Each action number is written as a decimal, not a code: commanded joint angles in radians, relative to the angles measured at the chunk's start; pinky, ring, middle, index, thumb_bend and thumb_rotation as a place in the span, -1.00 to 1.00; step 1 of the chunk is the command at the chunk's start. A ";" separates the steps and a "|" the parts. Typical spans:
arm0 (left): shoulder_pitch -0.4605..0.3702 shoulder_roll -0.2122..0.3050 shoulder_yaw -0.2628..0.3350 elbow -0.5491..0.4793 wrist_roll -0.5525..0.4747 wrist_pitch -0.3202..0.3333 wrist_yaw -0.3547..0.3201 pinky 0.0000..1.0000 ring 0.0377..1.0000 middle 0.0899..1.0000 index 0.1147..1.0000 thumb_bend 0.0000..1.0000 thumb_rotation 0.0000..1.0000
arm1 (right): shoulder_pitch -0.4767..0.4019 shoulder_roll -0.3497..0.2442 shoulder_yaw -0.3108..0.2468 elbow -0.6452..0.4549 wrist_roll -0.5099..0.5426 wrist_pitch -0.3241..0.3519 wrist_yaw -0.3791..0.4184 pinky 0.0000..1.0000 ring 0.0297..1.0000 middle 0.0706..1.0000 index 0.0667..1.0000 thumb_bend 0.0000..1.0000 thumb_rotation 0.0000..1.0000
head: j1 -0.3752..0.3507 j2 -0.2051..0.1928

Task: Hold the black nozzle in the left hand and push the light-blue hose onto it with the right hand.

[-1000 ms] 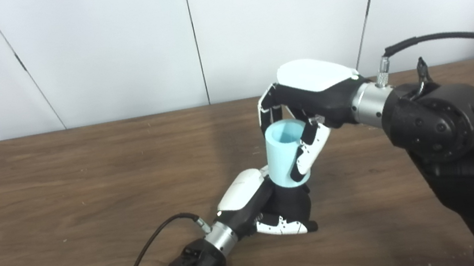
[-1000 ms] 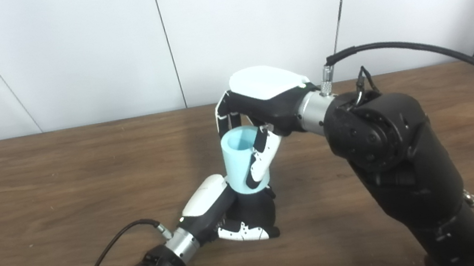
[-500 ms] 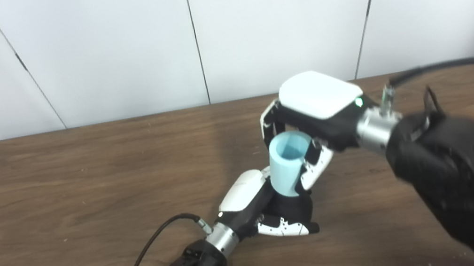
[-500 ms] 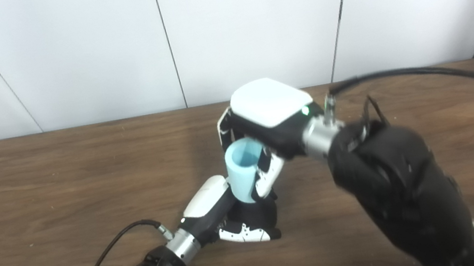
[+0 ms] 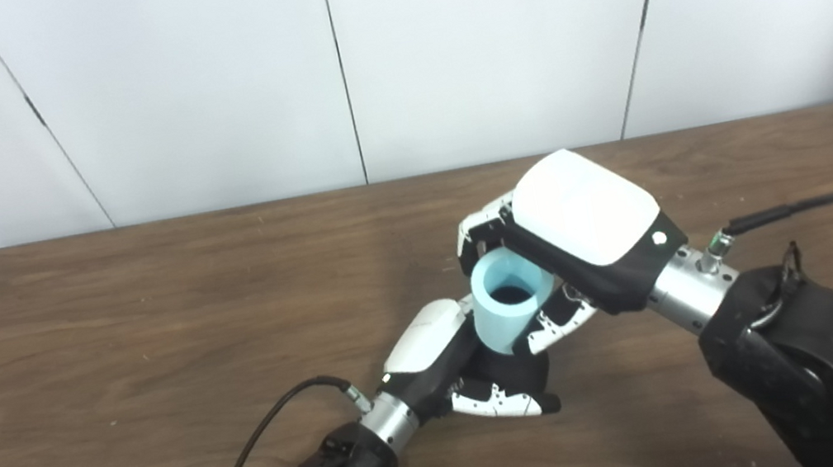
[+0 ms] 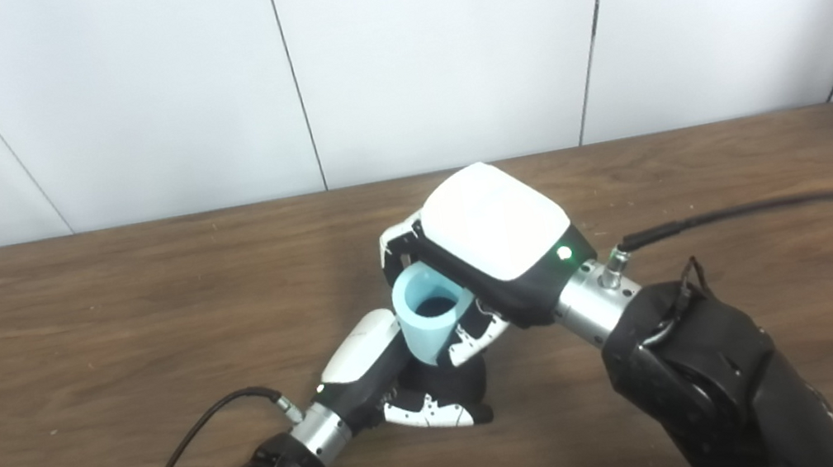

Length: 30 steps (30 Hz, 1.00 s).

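- Light-blue hose [image 5: 510, 309] is sitting in my right hand [image 5: 579, 233], with my fingers [image 5: 476, 231] and thumb wrapping around its sides.
- I am looking down into its open top, and something dark is showing deep inside the tube.
- My right hand is gripping the hose from above, with its white back facing up at my eyes.
- The hose is standing almost upright, leaning a little, and its bottom end is sitting right on top of the black nozzle [image 6: 462, 375].
- I am holding the black nozzle in my left hand [image 5: 460, 360], low down and close to the table [image 5: 106, 333].
- My left hand is clenching around the nozzle, so only a little black is peeking out between my white-tipped fingers [image 5: 500, 402].
- I cannot tell how far the hose is sitting over the nozzle, because my hands are covering the place where they are meeting.
- Both my hands are touching each other near the middle of the brown wooden table.
- A black cable [image 5: 265, 437] is running from my left wrist across the wood toward the bottom edge.
- Another black cable [image 6: 780, 207] is running from my right wrist off to the right side.
- White wall panels [image 5: 192, 85] are standing behind the table.
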 commanded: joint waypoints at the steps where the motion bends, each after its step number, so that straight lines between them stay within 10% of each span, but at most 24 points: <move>1: 0.092 0.043 -0.055 0.084 0.035 0.081 -0.140 0.64 0.68 0.37 -0.14 0.13 -0.13 | -0.009 0.005 0.013 0.012 -0.005 -0.030 0.009 -0.54 -0.44 -0.29 -0.03 0.04 -1.00 | 0.000 0.001; 30: 0.095 0.047 -0.054 0.072 0.028 0.085 -0.148 0.65 0.68 0.36 -0.08 0.13 -0.13 | -0.031 0.031 0.012 0.077 0.039 0.179 0.137 -0.80 -0.69 -0.14 -0.11 0.06 -1.00 | -0.001 0.009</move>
